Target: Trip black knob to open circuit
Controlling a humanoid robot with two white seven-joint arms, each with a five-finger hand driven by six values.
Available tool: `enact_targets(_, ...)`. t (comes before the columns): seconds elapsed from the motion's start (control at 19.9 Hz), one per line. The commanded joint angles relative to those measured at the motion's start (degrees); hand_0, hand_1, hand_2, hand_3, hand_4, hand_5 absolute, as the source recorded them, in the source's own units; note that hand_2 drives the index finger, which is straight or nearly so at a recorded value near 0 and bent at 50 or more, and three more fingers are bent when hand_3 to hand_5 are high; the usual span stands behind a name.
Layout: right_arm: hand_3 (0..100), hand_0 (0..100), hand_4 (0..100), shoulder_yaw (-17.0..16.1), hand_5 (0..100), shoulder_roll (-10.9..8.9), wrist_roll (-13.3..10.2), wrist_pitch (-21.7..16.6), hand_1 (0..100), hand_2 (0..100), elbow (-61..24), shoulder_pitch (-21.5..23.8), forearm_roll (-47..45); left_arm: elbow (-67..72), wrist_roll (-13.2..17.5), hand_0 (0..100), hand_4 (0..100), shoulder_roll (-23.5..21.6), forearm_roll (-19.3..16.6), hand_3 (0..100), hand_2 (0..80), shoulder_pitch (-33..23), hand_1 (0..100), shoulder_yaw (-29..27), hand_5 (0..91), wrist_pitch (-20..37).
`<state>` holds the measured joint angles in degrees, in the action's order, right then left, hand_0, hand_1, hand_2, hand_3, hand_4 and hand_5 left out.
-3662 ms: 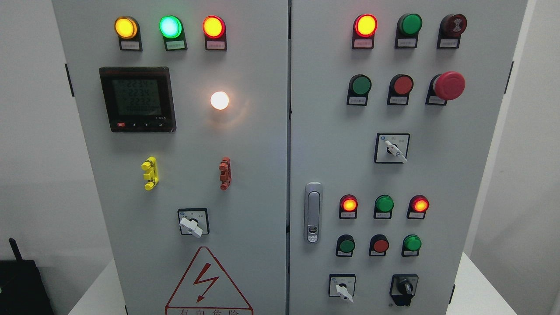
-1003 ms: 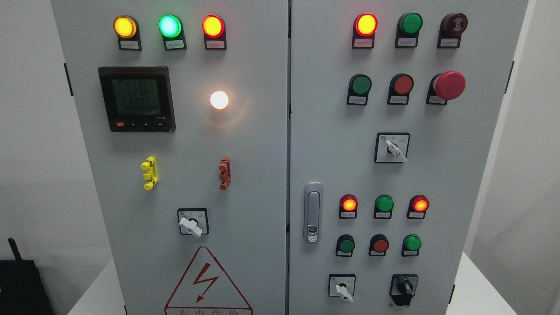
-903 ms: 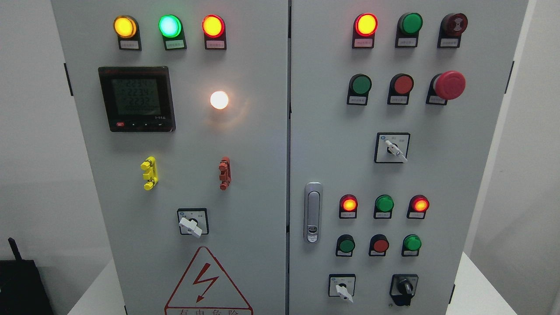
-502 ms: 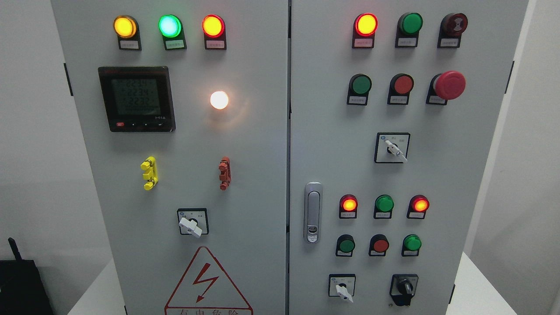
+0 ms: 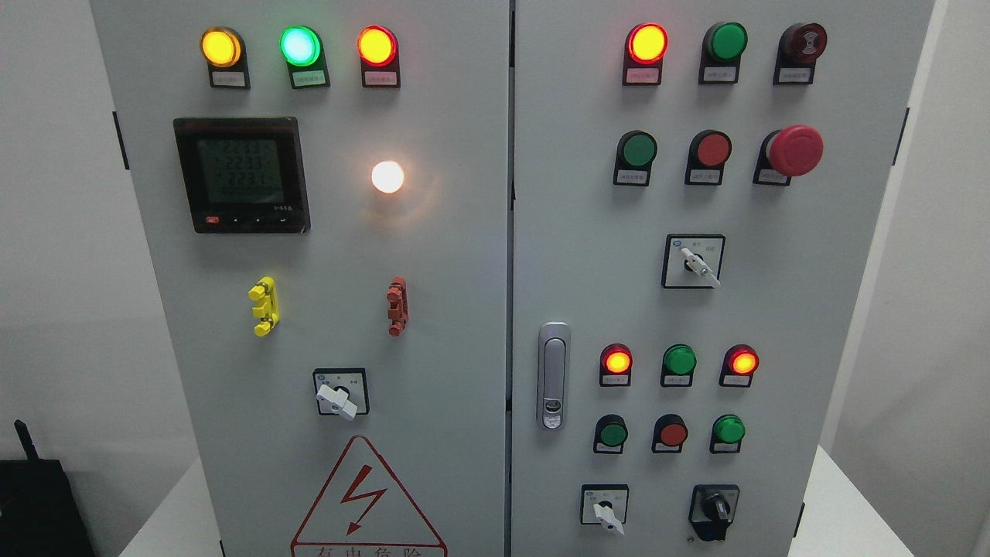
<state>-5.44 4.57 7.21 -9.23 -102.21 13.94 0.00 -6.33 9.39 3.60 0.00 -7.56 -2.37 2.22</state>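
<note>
A grey electrical control cabinet fills the head view, split by a vertical seam into a left door and a right door. No robot arm or hand is seen anywhere, so whether the fingers are spread or curled cannot be told.

On the left door a digital power meter is mounted, its display lit, with a glowing white lamp to its right. A red-bordered high-voltage warning triangle is cut off by the bottom edge. On the right door a silver door latch sits next to the seam, and a red mushroom emergency-stop button stands out at the upper right. Rows of pilot lamps and push buttons are spread over both doors; several red and amber ones are lit.

Four selector switches are present; three carry white handles. The task's thing, the black knob, is found at the lower right corner of the right door, just right of a white-handled selector and below a green push button.

The black knob is judged to be a stiff, spring-detented rotary switch of hard plastic, fixed to the door: nothing is lifted, only turned. It is best taken by its raised central ridge, pinched across its two flat flanks between thumb and fingertip. A firm twist is probably needed before the detent snaps, and smooth plastic may slip under a light pinch.
</note>
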Motion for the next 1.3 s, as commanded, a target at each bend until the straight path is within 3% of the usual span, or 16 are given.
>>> enact_targets(0.0, 92, 0, 86, -1.24, 84, -0.17, -0.26, 1.05, 0, 0, -0.63, -3.21, 0.44, 0.00, 0.02, 12, 0, 0.00, -1.32, 0, 0.0, 0.00, 39, 0.00, 0.0, -0.02)
enact_targets(0.3, 100, 0, 92, -1.68, 94, -0.26, -0.53, 2.37, 0, 0, -0.36, -5.67, 0.44, 0.00, 0.02, 12, 0, 0.00, -1.32, 0, 0.0, 0.00, 39, 0.00, 0.0, 0.06)
enact_targets(0.5, 100, 0, 98, -1.50, 98, -0.26, -1.67, 2.37, 0, 0, -0.45, -6.64, 0.44, 0.00, 0.02, 12, 0, 0.00, -1.32, 0, 0.0, 0.00, 39, 0.00, 0.0, -0.02)
enact_targets(1.25, 100, 0, 100, -0.71, 100, -0.26, -1.50, 3.60, 0, 0, -0.71, -8.75, 0.53, 0.00, 0.02, 12, 0, 0.00, -1.32, 0, 0.0, 0.00, 39, 0.00, 0.0, -0.02)
